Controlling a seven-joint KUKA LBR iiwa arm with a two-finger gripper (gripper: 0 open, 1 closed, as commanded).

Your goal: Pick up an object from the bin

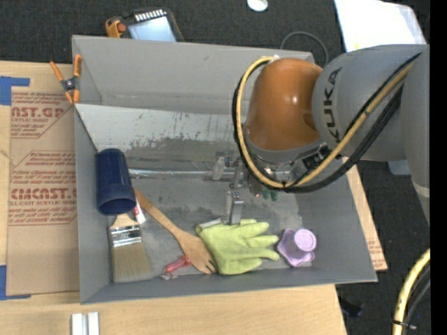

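Pincer [235, 217] hung low over the mid-floor of the bin [174, 68], tip right at the upper edge of a yellow-green glove [237, 248] lying near the front wall. Touching or not, couldn't tell, nor whether the pincer was open or closed. Purple cap-like item [297, 246] sat just view-right of the glove, wooden fork [174, 232] just view-left. Blue cup [114, 181] & paintbrush [129, 250] lay further left.
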